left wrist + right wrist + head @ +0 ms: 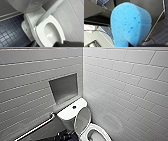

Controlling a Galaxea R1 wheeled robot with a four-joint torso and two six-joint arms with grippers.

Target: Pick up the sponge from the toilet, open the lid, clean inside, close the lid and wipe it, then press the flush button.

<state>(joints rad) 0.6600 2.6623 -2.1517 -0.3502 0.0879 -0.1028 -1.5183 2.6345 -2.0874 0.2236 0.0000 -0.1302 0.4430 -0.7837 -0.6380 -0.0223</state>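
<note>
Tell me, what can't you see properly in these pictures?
Head view: the toilet bowl's front is cut off by the edge.
Head view: the flush button is too small for detail.
Right wrist view: the sponge blocks much of the floor behind.
Left wrist view: a dark robot part covers the seat end.

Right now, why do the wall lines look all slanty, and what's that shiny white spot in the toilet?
Head view: the wide-angle lens tilts and bends the wall tile lines, and the niche sits in shade. Left wrist view: that spot is light glaring off the glossy inside of the toilet bowl. Right wrist view: the blue sponge is evenly lit, no glare.
</note>
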